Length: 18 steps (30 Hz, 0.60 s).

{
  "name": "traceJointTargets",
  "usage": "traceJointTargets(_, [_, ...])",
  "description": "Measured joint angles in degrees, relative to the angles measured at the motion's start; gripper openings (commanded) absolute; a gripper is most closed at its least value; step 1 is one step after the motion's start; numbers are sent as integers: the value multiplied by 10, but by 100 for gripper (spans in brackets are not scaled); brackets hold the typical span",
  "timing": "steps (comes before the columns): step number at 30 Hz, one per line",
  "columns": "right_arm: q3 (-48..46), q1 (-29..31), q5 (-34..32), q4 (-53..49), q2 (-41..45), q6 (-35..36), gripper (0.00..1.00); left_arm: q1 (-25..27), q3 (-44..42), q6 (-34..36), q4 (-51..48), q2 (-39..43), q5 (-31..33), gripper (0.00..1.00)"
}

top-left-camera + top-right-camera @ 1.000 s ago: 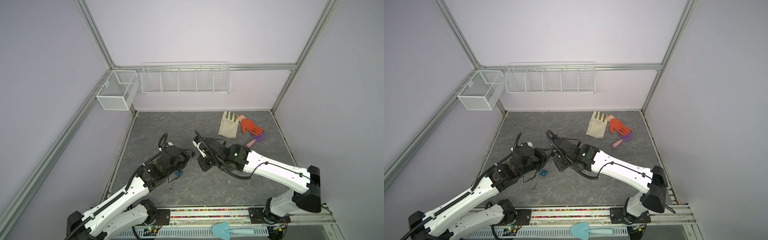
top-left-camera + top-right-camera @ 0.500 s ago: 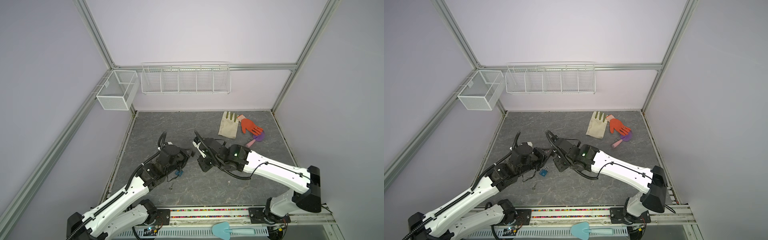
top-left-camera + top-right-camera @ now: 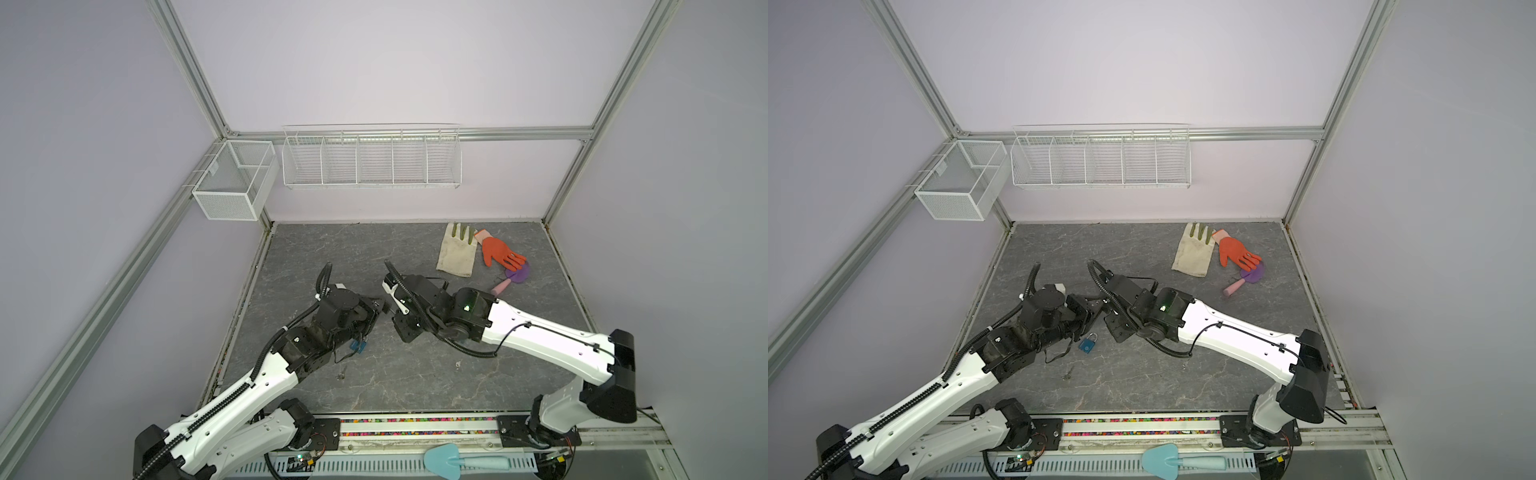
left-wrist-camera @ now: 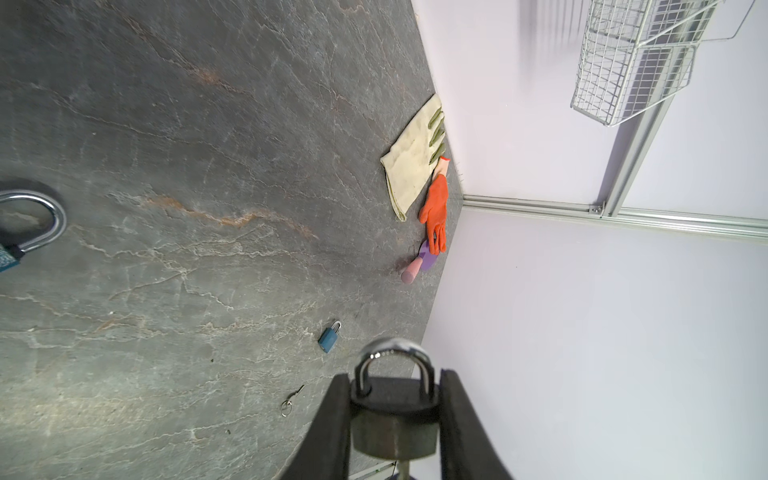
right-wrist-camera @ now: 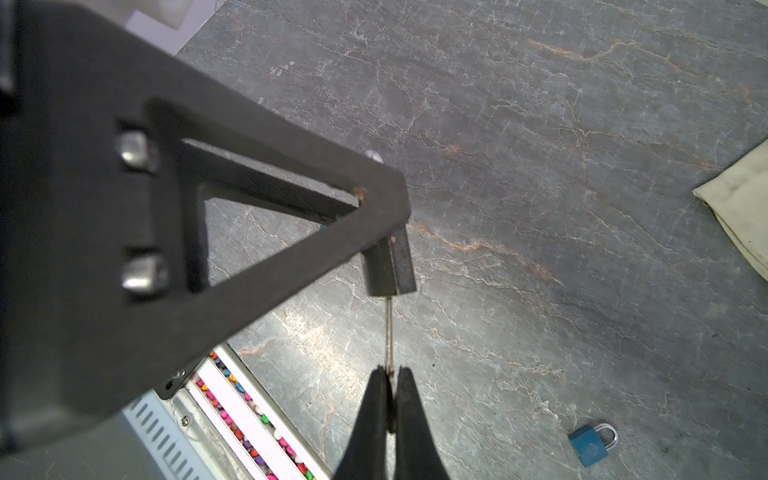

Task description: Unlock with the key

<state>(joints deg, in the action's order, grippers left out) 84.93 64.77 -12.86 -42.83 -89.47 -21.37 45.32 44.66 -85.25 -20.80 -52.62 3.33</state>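
With the dark padlock clamped in the left gripper and the inserted key pinched tight by the right gripper, the key could be bent by off-axis twisting.

1. A robotics lab test cell: plain lilac wall panels are set in bare aluminium frame posts.
2. Two white-and-black robot arms, the left arm and the right arm, are mounted on a metal rail at the front edge of a dark, stone-patterned desk.
3. A black cable loops in the open along the right arm.
4. A white wire rack and a mesh basket hang from the frame.
5. Unrelated test props lie about: a cream glove, an orange glove, a blue padlock and a light-blue trowel.
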Motion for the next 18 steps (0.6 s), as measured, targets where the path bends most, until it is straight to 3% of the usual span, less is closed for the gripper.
traceJointTargets(18, [11, 1, -14, -2, -8, 21, 6, -4, 0, 1, 10, -2, -4, 0])
